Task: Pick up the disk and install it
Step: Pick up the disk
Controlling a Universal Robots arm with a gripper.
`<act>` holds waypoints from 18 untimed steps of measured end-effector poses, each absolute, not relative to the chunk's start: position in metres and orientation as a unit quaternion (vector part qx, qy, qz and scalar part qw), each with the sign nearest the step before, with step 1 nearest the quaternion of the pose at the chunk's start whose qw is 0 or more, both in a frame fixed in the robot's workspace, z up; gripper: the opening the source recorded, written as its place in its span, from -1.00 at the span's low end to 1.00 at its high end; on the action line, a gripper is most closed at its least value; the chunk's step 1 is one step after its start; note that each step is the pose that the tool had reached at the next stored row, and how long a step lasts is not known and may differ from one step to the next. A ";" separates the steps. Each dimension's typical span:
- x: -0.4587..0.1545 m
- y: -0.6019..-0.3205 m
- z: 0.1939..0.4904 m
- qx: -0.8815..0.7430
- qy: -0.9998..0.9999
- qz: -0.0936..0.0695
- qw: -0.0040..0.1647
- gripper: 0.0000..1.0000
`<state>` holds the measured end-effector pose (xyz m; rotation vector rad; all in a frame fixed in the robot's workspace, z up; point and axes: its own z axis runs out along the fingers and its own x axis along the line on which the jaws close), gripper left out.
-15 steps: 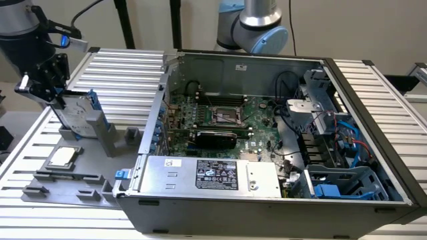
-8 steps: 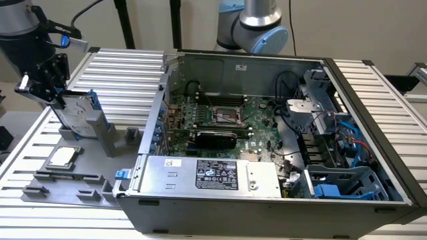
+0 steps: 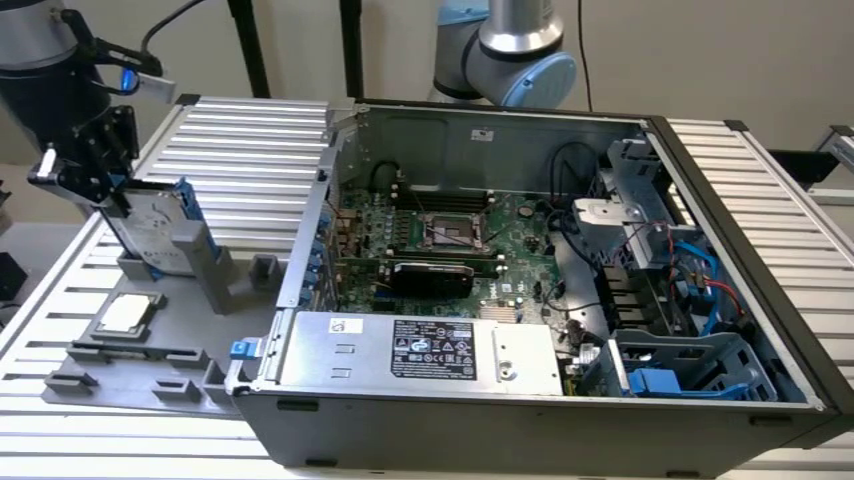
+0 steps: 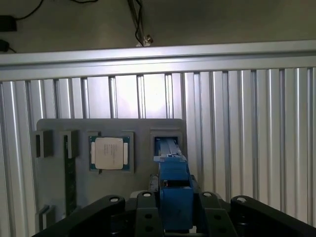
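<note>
The disk (image 3: 150, 232) stands on edge in a slot of the grey holder (image 3: 127, 355) on the exterior view's left, silver with a blue frame along its side. My black gripper (image 3: 110, 198) sits on the disk's upper end, shut on it. In the wrist view the blue frame of the disk (image 4: 174, 185) runs from the holder's slot up between my fingers (image 4: 147, 213), which press on both sides of it at my gripper (image 4: 175, 217). The disk's lower end still rests in the slot.
A square silver chip (image 3: 123, 313) (image 4: 109, 153) lies in the holder beside the disk's slot. The open computer case (image 3: 747, 250) takes up the exterior view's right, with a motherboard (image 3: 447, 240), power supply (image 3: 427, 345) and a blue drive bay (image 3: 687, 370). The ribbed metal table (image 4: 247, 128) lies under everything.
</note>
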<state>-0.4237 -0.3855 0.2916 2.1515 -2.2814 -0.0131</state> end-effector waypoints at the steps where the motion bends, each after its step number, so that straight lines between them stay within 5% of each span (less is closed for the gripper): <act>1: -0.424 -0.385 0.293 0.686 -0.727 -0.004 0.003 -1.00; 18: -0.424 -0.385 0.347 0.686 -0.727 -0.004 0.003 -1.00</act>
